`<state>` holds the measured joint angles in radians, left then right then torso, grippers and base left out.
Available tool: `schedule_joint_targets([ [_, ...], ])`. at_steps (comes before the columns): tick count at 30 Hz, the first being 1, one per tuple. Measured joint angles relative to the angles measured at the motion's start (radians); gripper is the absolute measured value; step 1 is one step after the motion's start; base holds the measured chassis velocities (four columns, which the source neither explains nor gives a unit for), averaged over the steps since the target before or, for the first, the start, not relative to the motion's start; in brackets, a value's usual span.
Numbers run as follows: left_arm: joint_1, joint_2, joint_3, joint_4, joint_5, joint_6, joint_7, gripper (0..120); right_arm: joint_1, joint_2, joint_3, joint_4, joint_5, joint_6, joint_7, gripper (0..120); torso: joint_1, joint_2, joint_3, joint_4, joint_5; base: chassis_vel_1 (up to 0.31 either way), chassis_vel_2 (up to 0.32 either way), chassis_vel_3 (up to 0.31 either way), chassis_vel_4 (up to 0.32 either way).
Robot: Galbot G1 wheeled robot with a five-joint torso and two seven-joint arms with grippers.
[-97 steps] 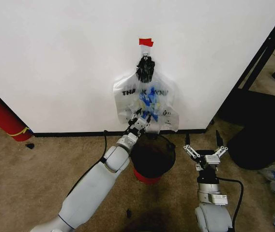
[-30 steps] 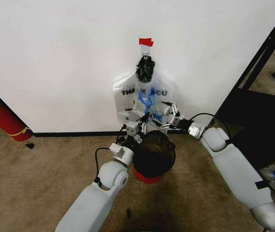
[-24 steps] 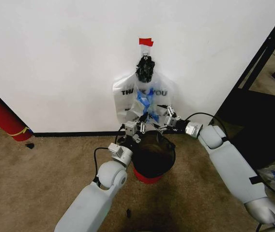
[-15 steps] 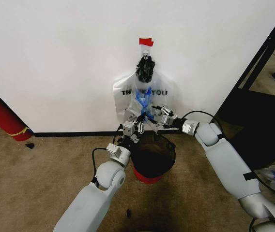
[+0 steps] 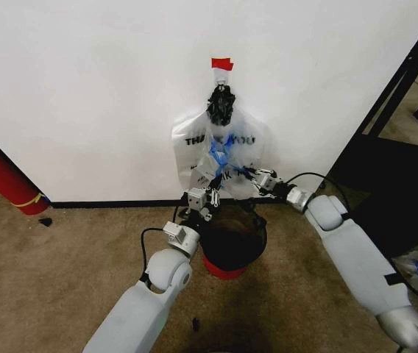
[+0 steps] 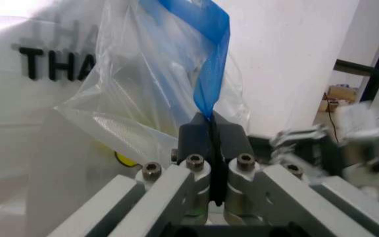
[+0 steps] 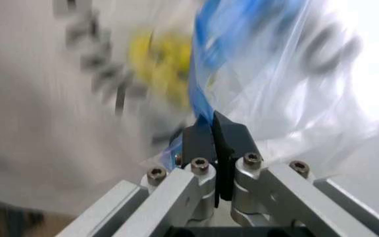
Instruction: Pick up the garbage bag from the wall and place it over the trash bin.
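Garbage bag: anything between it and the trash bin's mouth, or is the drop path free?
Nothing visible blocks it. The garbage bag hangs on the wall directly above the trash bin, whose open mouth is unobstructed. The left gripper and right gripper are each shut on a blue strip of the bag.

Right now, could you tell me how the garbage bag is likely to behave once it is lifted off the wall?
The garbage bag looks thin and crumpled, so probably floppy and light. Both the left gripper and the right gripper pinch its blue strips, which may slip or stretch.
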<state>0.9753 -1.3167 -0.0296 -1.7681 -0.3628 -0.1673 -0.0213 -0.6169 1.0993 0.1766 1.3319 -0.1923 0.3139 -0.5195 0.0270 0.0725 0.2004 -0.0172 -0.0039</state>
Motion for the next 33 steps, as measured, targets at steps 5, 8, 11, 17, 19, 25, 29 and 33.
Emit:
schedule_joint_targets([
  [5, 0.008, 0.008, -0.001, -0.011, 0.003, 0.000, 0.000, 0, -0.070, -0.044, 0.019, 0.074, 0.172, -0.031, 0.045, 0, 0.000, 0.000, 0.000, 0.0000, 0.0000, 0.000, 0.000, 0.000, 0.000],
  [8, 0.013, 0.019, -0.009, -0.017, 0.001, 0.000, -0.001, 0, -0.174, -0.067, 0.032, 0.194, 0.410, -0.032, 0.134, 0, 0.000, 0.000, 0.000, 0.0001, 0.0000, 0.000, 0.000, 0.000, 0.000],
  [11, 0.024, 0.023, -0.018, -0.021, -0.001, -0.009, -0.001, 0, -0.281, -0.072, 0.062, 0.293, 0.524, -0.031, 0.186, 0, 0.000, 0.000, 0.000, -0.0001, 0.0000, 0.000, 0.000, 0.000, 0.000],
  [17, 0.110, 0.017, -0.054, -0.081, -0.001, -0.035, -0.016, 0, -0.560, -0.034, 0.149, 0.489, 0.621, 0.024, 0.264, 0, 0.000, 0.000, 0.000, -0.0002, -0.0001, 0.000, 0.000, 0.000, 0.000],
  [19, 0.132, 0.015, -0.061, -0.093, 0.002, -0.035, -0.020, 0, -0.591, -0.020, 0.158, 0.502, 0.611, 0.040, 0.266, 0, 0.000, 0.000, 0.000, -0.0001, -0.0001, 0.000, 0.000, 0.000, 0.000],
  [25, 0.246, 0.006, -0.098, -0.148, 0.034, -0.052, -0.044, 0, -0.693, 0.048, 0.175, 0.520, 0.539, 0.122, 0.269, 0, 0.000, 0.000, 0.000, 0.0006, 0.0000, 0.000, 0.000, 0.000, 0.000],
  [29, 0.295, 0.003, -0.117, -0.173, 0.039, -0.063, -0.054, 0, -0.759, 0.071, 0.192, 0.519, 0.491, 0.153, 0.288, 0, 0.000, 0.000, 0.000, -0.0003, -0.0001, 0.000, 0.000, 0.000, 0.000],
  [33, 0.315, 0.004, -0.121, -0.176, 0.039, -0.062, -0.066, 0, -0.799, 0.078, 0.218, 0.513, 0.464, 0.179, 0.298, 0, 0.000, 0.000, 0.000, -0.0002, -0.0002, 0.000, 0.000, 0.000, 0.000],
])
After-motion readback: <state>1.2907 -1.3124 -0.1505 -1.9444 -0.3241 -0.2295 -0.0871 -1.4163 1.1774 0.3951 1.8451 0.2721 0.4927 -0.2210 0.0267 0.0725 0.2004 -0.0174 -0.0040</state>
